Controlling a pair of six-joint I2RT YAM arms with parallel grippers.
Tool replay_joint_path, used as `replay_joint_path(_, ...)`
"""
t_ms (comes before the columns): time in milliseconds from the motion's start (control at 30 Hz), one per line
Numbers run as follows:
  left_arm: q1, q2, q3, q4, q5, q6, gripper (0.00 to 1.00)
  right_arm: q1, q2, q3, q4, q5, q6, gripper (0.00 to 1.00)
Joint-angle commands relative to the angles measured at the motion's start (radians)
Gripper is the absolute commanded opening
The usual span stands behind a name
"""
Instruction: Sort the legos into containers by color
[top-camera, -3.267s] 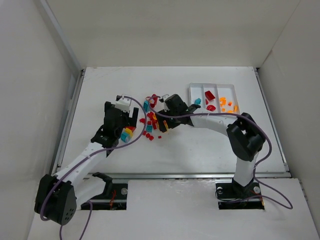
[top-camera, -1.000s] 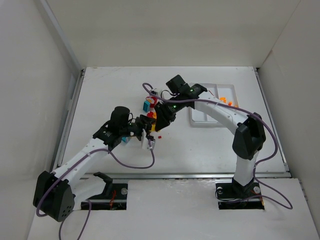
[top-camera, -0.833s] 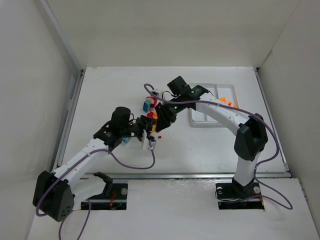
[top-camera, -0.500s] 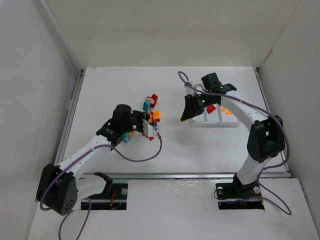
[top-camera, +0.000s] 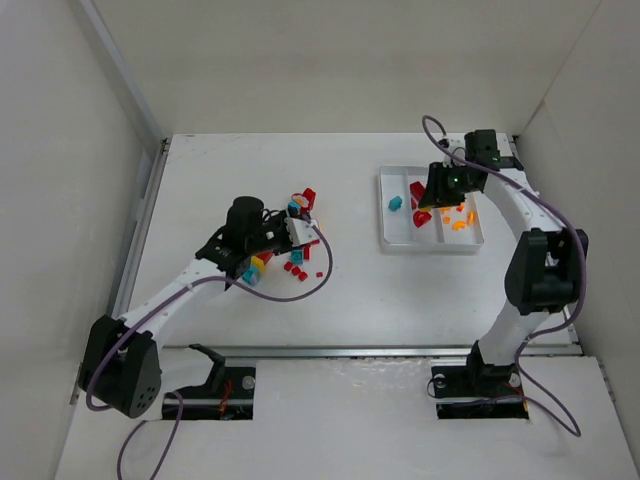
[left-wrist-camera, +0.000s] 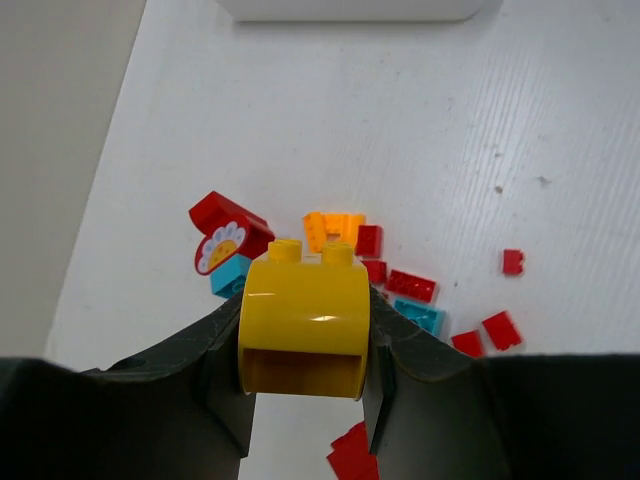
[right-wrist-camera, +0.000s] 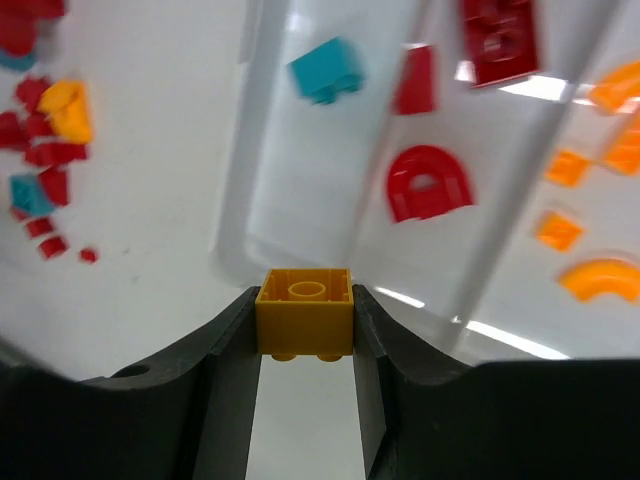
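My left gripper (left-wrist-camera: 305, 345) is shut on a yellow curved lego (left-wrist-camera: 305, 318), held above the loose pile of red, orange and teal legos (left-wrist-camera: 400, 285) that lies at mid-table (top-camera: 296, 262). My right gripper (right-wrist-camera: 304, 340) is shut on a small orange-yellow square lego (right-wrist-camera: 304, 312) and hangs over the white tray of containers (top-camera: 430, 246). In the right wrist view the left compartment holds a teal lego (right-wrist-camera: 326, 68), the middle one red pieces (right-wrist-camera: 430, 182), and the right one orange pieces (right-wrist-camera: 600, 280). From above, the right gripper (top-camera: 437, 197) sits over the tray's middle.
A red brick with a flower print (left-wrist-camera: 228, 238) and a teal brick (top-camera: 294, 210) lie at the pile's far side. Each arm trails a purple cable (top-camera: 320, 262). White walls enclose the table on the left, back and right.
The right arm has swung from the pile rightwards to the tray, carrying the orange-yellow lego. The left gripper has moved a little rightwards over the pile and shut on the yellow lego.
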Motion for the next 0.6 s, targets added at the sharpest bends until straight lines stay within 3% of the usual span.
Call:
replay_joint_path(0, 0.007, 0.018, 0.064, 0.060, 0.064, -0.177, 0.00, -0.051, 0.026, 0.063, 0.083, 0.204, 0.042, 0.00)
replay_joint_path(100, 0.007, 0.043, 0.085, 0.070, 0.078, -0.258, 0.00, -0.093, 0.049, 0.083, 0.181, 0.407, 0.056, 0.00)
replay_joint_path(133, 0.007, 0.057, 0.085, 0.070, 0.092, -0.275, 0.00, -0.093, 0.079, 0.094, 0.197, 0.448, 0.065, 0.06)
replay_joint_path(200, 0.007, 0.070, 0.111, 0.070, 0.092, -0.296, 0.00, -0.116, 0.121, 0.124, 0.206, 0.523, 0.065, 0.07)
replay_joint_path(333, 0.007, 0.113, 0.134, 0.070, 0.090, -0.307, 0.00, -0.125, 0.236, 0.250, 0.197, 0.557, 0.065, 0.18)
replay_joint_path(367, 0.007, 0.113, 0.148, 0.070, 0.090, -0.307, 0.00, -0.125, 0.273, 0.269, 0.197, 0.557, 0.065, 0.32)
replay_joint_path(433, 0.007, 0.123, 0.160, 0.070, 0.079, -0.307, 0.00, -0.125, 0.305, 0.307, 0.188, 0.544, 0.065, 0.45)
replay_joint_path(467, 0.007, 0.133, 0.171, 0.070, 0.070, -0.307, 0.00, -0.125, 0.332, 0.345, 0.188, 0.533, 0.065, 0.61)
replay_joint_path(567, 0.007, 0.155, 0.194, 0.070, 0.070, -0.296, 0.00, -0.125, 0.353, 0.388, 0.162, 0.508, 0.065, 0.74)
